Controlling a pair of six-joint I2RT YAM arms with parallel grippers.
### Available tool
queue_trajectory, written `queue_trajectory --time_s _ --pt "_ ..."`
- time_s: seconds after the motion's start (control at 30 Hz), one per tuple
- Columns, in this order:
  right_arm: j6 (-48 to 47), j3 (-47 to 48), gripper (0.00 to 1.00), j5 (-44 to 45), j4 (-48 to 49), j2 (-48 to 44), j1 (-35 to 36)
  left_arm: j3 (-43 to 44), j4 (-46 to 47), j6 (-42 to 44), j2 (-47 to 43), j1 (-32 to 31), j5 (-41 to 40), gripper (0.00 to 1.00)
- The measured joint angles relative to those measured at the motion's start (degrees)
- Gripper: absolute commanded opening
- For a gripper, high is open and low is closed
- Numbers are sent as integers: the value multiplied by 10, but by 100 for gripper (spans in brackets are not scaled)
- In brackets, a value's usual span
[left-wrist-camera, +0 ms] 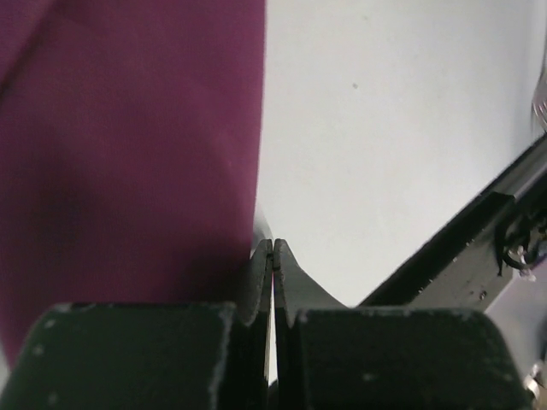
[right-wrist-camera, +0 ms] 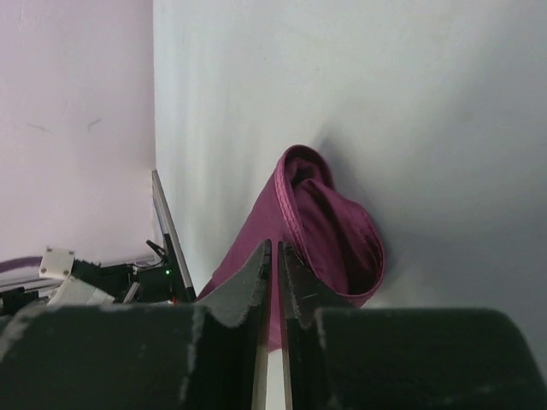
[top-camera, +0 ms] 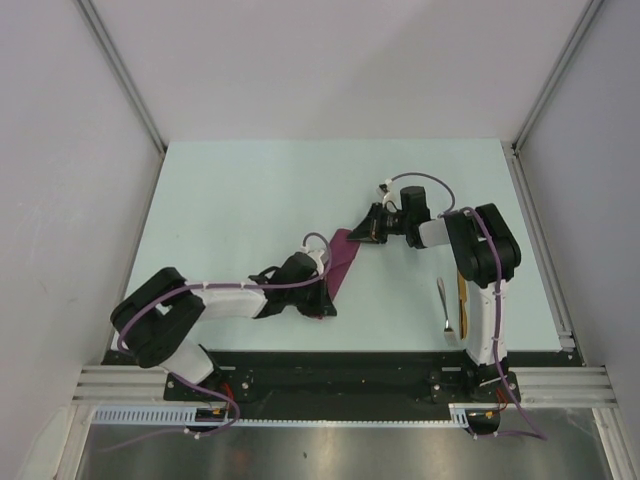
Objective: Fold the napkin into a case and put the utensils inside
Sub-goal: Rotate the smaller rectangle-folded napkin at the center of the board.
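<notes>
Currently, the napkin (top-camera: 340,262) lies folded into a narrow plum-magenta strip close to the middle of the surface (top-camera: 240,200). The strip runs slantwise: its far end sits near the centre of the surface, and its near end points toward the near edge, slightly to the left.

Left tool (top-camera: 318,300): positioned at the near end of the strip. The left wrist view shows both fingers pressed flat together with no gap. The long edge of the cloth runs down to the fingertips. Whether any fold is caught between them cannot be told.

Right tool (top-camera: 358,236): positioned at the far end of the strip. The right wrist view shows the fingers drawn almost together, with only a thin slit between them. The cloth spreads out on both sides of the tips, so the tool is pinching the napkin at this end. Beyond the tips, the folded end of the napkin stands up off the surface. Its layers gape into a rounded, pocket-like mouth with a hemmed rim.

Utensils: the silver fork (top-camera: 444,305) and the golden-yellow piece (top-camera: 462,300) lie side by side toward the near right corner of the surface. Both are aligned roughly from near edge to far edge. They are well apart from the napkin and from both tools. The right arm passes just beside the golden-yellow piece and covers part of it in the top view.
</notes>
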Motion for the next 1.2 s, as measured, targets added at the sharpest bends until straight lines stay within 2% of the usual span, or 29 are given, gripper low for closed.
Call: queue_trajectory --time_s 0.03,0.2,0.27,0.43,0.6,0.7,0.87,1.03,1.2 --pt "1 -1 9 0 5 4 -3 -1 3 -3 0 -5 4 3" --pt "10 -14 9 1 26 7 -7 -1 -12 -12 -21 -13 15 27" --pt "15 -21 8 0 37 7 -8 1 -30 -14 -51 -11 14 29" --pt "26 -25 7 1 54 17 -7 33 -59 -23 -75 9 14 27" --pt "35 -28 6 1 64 21 -8 29 -43 -36 -25 19 27 19" --pt "41 -34 5 4 69 21 -9 7 -32 -41 7 19 31 18" --pt "74 -54 5 18 99 21 -7 4 -28 -46 9 20 31 17" --pt "137 -97 4 58 155 10 9 31 -76 -22 13 28 7 15" --pt "179 -126 6 101 183 -3 31 57 -130 6 14 64 -23 13"
